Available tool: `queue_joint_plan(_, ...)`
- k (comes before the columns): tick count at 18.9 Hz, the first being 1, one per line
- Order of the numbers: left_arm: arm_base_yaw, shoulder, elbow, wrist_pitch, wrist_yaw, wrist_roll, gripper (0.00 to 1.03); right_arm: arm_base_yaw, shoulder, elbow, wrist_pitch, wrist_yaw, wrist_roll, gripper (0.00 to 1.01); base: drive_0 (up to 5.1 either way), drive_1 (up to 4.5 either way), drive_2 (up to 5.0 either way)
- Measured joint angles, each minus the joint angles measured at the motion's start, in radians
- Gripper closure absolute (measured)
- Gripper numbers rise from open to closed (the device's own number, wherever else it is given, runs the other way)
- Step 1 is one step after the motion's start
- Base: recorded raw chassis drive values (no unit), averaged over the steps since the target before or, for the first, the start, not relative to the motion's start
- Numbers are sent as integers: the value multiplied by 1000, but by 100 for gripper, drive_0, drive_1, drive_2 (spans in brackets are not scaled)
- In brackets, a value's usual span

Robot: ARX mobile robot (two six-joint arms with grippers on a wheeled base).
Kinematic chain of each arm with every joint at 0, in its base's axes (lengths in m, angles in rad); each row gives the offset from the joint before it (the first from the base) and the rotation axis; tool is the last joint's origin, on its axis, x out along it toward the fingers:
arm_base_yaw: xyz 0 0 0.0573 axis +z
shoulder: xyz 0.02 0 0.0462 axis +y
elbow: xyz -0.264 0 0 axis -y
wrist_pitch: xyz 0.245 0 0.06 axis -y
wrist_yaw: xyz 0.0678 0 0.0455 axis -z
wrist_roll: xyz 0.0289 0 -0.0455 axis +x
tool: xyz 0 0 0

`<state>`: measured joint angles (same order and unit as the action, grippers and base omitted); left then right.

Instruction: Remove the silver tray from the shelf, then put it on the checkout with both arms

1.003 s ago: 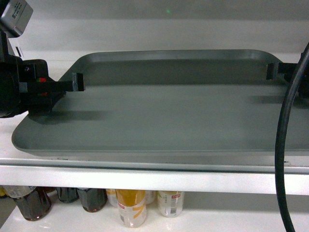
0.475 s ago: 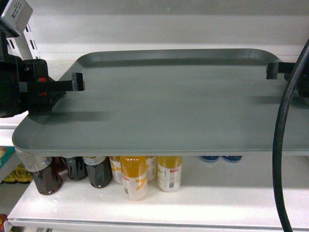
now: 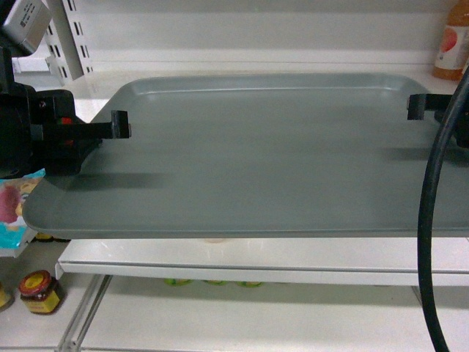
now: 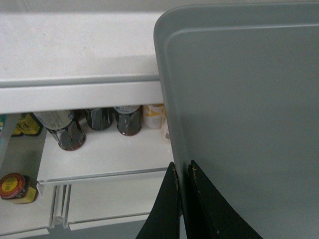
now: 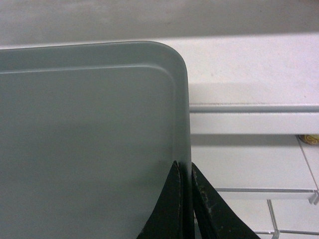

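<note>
Backing away, both arms are carrying the silver tray [image 3: 256, 154] clear of the shelf [image 3: 242, 265], level, long axis running left to right. Left tool [image 4: 182, 172] and right tool [image 5: 185, 172] are each pinching a short-side rim. Next comes turning toward the checkout, keeping both grips matched.

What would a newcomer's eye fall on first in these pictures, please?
The big silver tray fills the head view, held in the air in front of the white shelf. The left end effector clamps its left rim and the right end effector its right rim. A thick black cable hangs at right.
</note>
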<state>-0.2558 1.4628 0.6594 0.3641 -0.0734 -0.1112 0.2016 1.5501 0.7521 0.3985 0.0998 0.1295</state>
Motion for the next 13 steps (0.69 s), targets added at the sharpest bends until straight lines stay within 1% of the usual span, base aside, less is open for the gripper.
queue_joint_plan(13, 2, -2, 0, 0, 1, 0, 100, 0, -1, -2, 3, 1, 0, 98, 9, -397, 415)
